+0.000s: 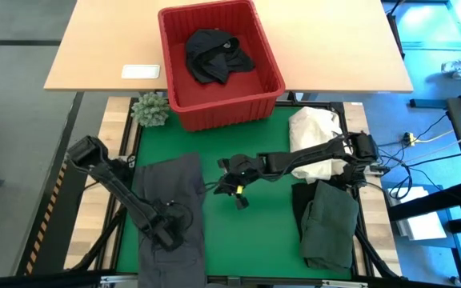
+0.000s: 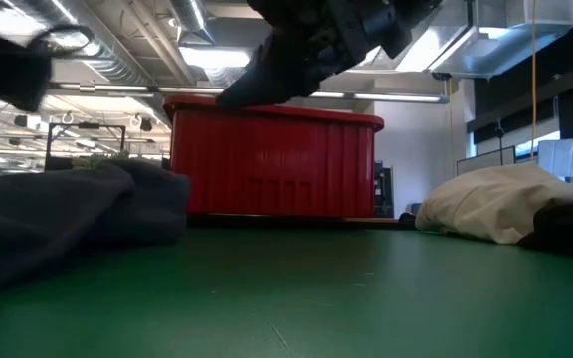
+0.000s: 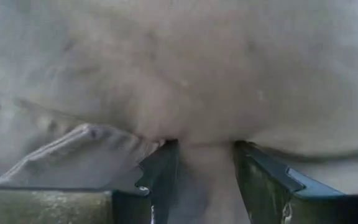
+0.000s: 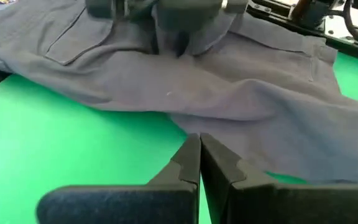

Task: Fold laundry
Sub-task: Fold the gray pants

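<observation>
The grey trousers (image 1: 170,208) lay in front of the left end of the red basket's (image 1: 184,112) near wall, long axis running toward the table's front edge. The left gripper (image 1: 166,234) pressed down on them, fingers apart. The right gripper (image 1: 239,199), fingers together and empty, hovered just beside their right edge.

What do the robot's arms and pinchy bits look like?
Both arms are black, thin and jointed, with black cables running along them. The right tool has two flat dark fingers tapering to points. The left tool has dark, angular fingers with squared edges. A small yellow mark shows near the right tool.
</observation>
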### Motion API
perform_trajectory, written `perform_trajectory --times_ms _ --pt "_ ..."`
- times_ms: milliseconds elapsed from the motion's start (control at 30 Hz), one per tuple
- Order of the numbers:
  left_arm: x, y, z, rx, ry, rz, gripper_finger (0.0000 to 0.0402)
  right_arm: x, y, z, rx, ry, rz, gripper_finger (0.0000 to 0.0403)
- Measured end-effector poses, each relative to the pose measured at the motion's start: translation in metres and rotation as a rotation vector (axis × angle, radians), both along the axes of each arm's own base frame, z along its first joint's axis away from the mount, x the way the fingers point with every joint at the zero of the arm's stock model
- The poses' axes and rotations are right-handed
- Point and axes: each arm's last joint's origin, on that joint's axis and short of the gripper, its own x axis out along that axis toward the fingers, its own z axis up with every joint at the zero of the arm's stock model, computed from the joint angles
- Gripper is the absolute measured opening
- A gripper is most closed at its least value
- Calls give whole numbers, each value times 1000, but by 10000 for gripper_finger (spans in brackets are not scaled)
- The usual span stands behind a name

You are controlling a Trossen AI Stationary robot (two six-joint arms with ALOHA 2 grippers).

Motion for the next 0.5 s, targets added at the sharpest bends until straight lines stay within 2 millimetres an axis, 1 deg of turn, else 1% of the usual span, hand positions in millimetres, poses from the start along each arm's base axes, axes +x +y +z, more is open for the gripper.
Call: perform_trajectory --times_ms 100,167,233,333,500 --pt "9 7 -7 17 22 -24 153 -2 1 2 -2 20 2 9" --pt "16 14 -10 26 33 -45 153 -8 6 8 -7 40 14 9" --pt "23 23 -13 37 39 -58 153 -15 13 19 -27 29 19 4" --pt "35 37 -13 93 -2 -90 153 -29 27 37 -58 25 52 3" --pt "56 64 -13 193 -75 -145 153 -53 43 59 -100 39 59 2"
